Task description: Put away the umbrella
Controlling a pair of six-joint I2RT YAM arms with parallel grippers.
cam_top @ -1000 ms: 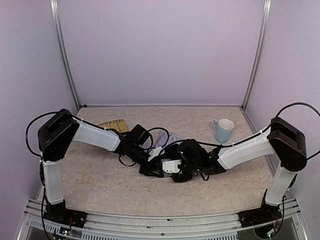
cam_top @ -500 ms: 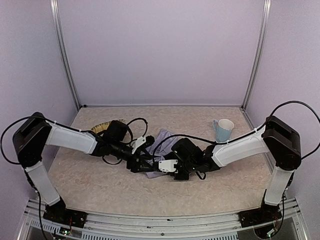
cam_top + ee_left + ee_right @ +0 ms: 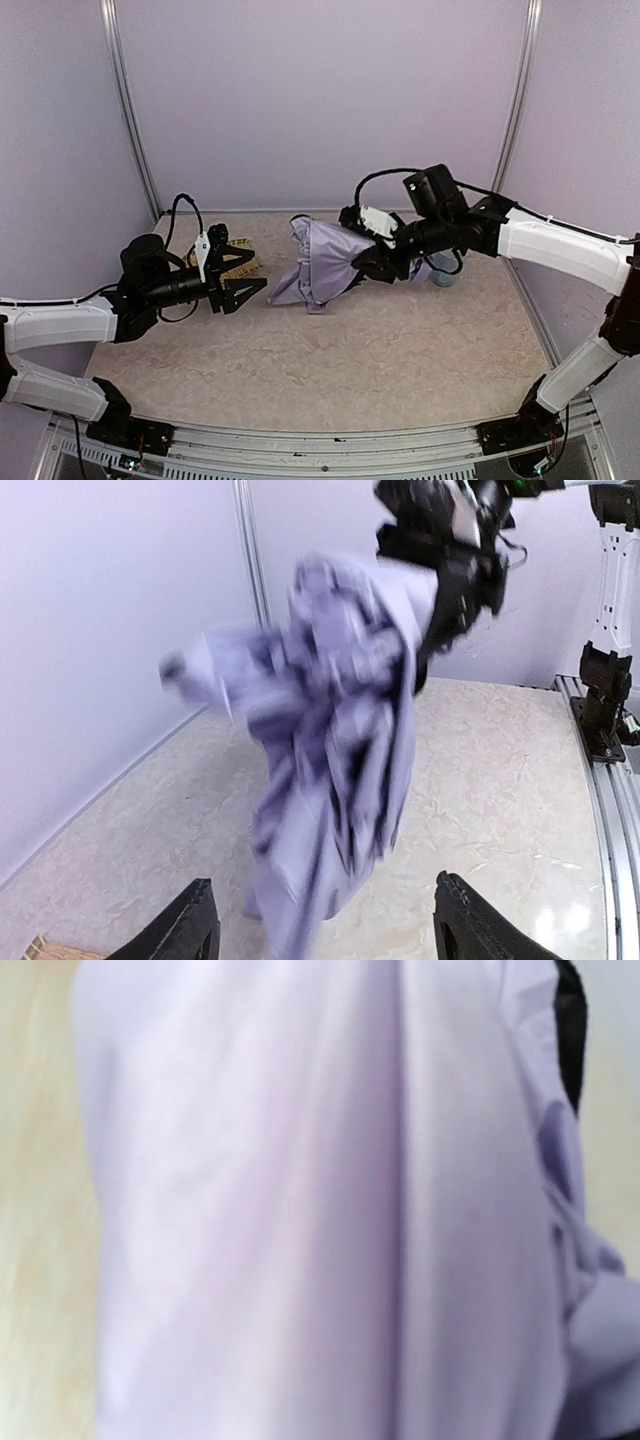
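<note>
Right wrist view: umbrella (image 3: 300,1210) fabric at close range.

Pale lavender canopy fabric fills nearly the whole frame, out of focus. One long crease runs from 12 o'clock to 6 o'clock, slightly right of centre. Smaller bunched folds sit at 4 o'clock. A narrow band of the black underside (image 3: 570,1030) shows at 2 o'clock. A strip of beige table (image 3: 30,1210) surface is visible along the edge at 9 o'clock.

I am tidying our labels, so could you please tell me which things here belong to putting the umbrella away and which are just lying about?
Belong to the job:
umbrella, held aloft
right gripper, shut on it
left gripper, open

Just lying about:
straw tray, beside the left gripper
pale blue mug, partly hidden
</note>
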